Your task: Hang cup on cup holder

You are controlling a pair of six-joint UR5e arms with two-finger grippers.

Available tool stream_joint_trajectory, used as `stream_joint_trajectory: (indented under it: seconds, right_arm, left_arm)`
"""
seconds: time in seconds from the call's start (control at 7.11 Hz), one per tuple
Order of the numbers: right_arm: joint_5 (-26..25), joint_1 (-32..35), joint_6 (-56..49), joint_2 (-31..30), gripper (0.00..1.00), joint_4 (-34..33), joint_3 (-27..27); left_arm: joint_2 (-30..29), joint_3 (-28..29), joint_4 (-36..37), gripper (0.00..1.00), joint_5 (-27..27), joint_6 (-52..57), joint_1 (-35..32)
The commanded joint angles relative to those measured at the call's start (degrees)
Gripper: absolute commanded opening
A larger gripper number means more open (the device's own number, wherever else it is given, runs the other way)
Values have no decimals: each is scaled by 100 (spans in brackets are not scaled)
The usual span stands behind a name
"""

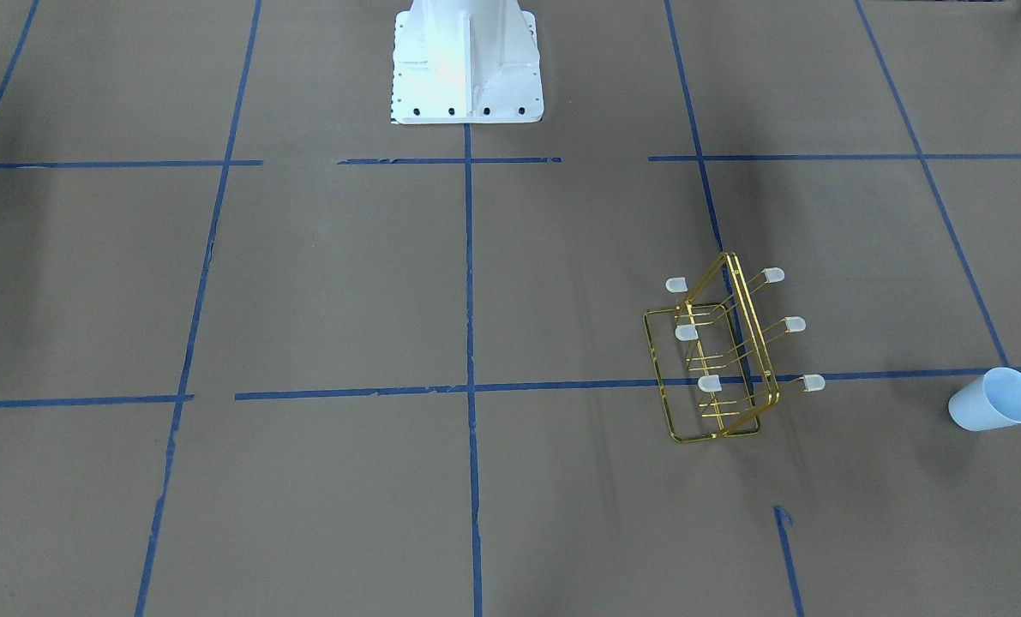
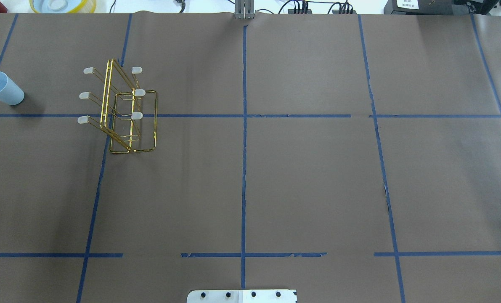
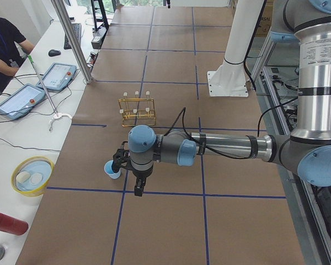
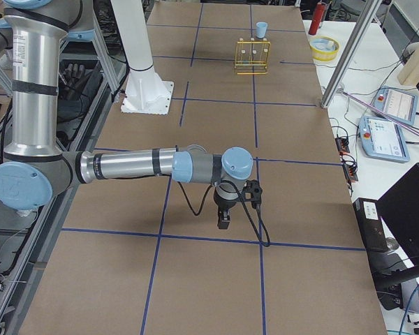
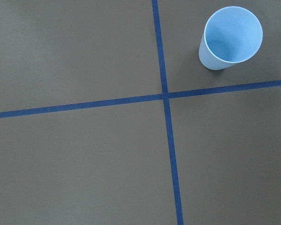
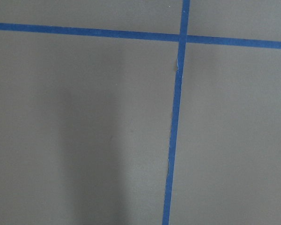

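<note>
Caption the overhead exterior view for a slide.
Pale blue cup stands upright near the left edge of the table, apart from the gold wire cup holder.

Blue tape lines (image 2: 244,126) cross the brown paper-covered table (image 2: 317,189).
</note>
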Motion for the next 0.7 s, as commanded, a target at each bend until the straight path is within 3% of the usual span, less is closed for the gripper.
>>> stream_joint_trajectory:
  seconds: [0.0, 0.56]
  right_arm:
    - [0, 0, 0, 0, 100, 6, 0]
    - [0, 0, 0, 0, 100, -3, 0]
  left_arm:
    - [-29, -17, 0, 100, 8, 0, 0]
    - [-247, -315, 296, 100, 87, -270, -9]
